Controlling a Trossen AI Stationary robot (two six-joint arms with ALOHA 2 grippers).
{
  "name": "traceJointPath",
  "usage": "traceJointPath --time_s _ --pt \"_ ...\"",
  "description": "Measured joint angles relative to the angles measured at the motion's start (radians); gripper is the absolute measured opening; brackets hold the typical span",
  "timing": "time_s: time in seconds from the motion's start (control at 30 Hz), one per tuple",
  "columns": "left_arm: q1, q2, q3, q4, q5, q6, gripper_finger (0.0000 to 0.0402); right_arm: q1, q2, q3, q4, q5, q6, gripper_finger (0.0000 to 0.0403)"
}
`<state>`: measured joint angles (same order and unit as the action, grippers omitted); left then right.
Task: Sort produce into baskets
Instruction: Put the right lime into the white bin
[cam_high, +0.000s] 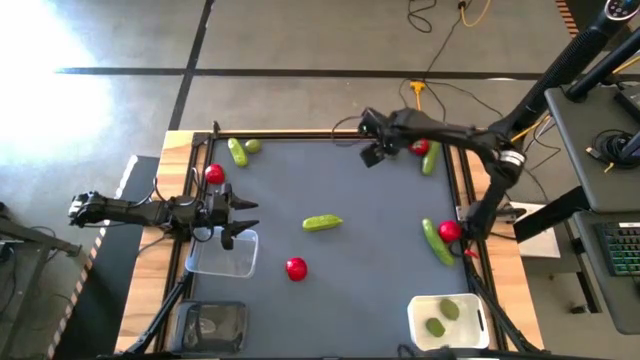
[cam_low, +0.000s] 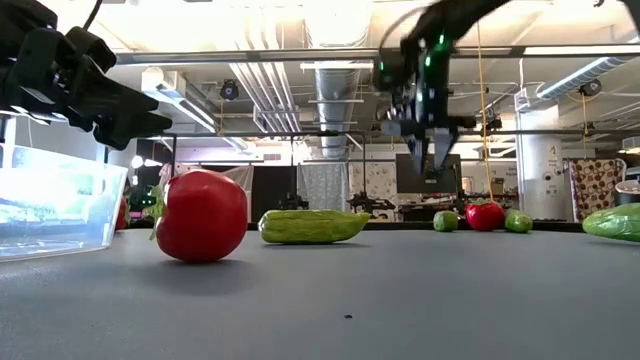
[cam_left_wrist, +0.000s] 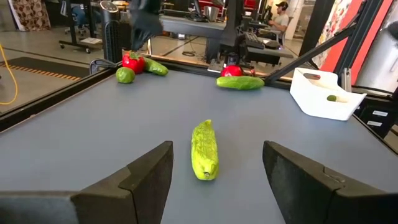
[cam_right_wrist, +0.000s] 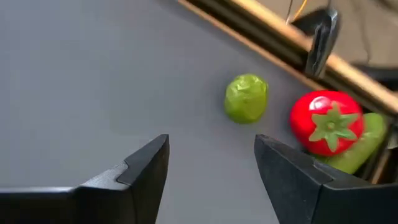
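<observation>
right fingers (cam_right_wrist: 211, 177) hovering open and empty over far right corner of surface (cam_high: 360, 250), aiming at lime (cam_right_wrist: 246, 98). lime sitting just beside tomato (cam_right_wrist: 326, 122) and cucumber (cam_right_wrist: 359, 148) at edge rail; risk: fingers nudging tomato, or round lime rolling off toward rail. left fingers (cam_left_wrist: 217, 180) standing open, empty, above clear basket (cam_high: 222, 254), facing centre cucumber (cam_left_wrist: 204, 150). white basket (cam_high: 447, 322) already holding two limes, well apart from this lime; long carry risking drop.
</observation>
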<state>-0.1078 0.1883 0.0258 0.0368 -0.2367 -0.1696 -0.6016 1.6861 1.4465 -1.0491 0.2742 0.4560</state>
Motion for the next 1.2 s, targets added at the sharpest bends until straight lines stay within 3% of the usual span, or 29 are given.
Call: traceJointPath --time_s 0.2,0.37,0.5,0.93,1.2 --pt "0.0 0.0 0.0 0.0 0.0 0.0 0.0231 -0.177 0.127 0.052 0.027 -0.215 -0.003 0.0286" --pt "0.0 0.0 0.0 0.0 0.0 0.0 0.0231 -0.238 0.201 0.084 -0.007 -0.218 0.002 0.0326" --pt "0.0 0.0 0.0 0.0 0.0 0.0 0.0231 -0.281 0.229 0.09 -0.025 -0.214 0.023 0.0331" --pt "0.0 0.0 0.0 0.0 0.0 0.0 0.0231 -0.324 0.33 0.09 -0.02 -0.282 0.017 0.027" --pt "0.0 0.0 0.0 0.0 0.0 0.0 0.0231 -0.313 0.28 0.09 -0.023 -0.273 -0.035 0.0198"
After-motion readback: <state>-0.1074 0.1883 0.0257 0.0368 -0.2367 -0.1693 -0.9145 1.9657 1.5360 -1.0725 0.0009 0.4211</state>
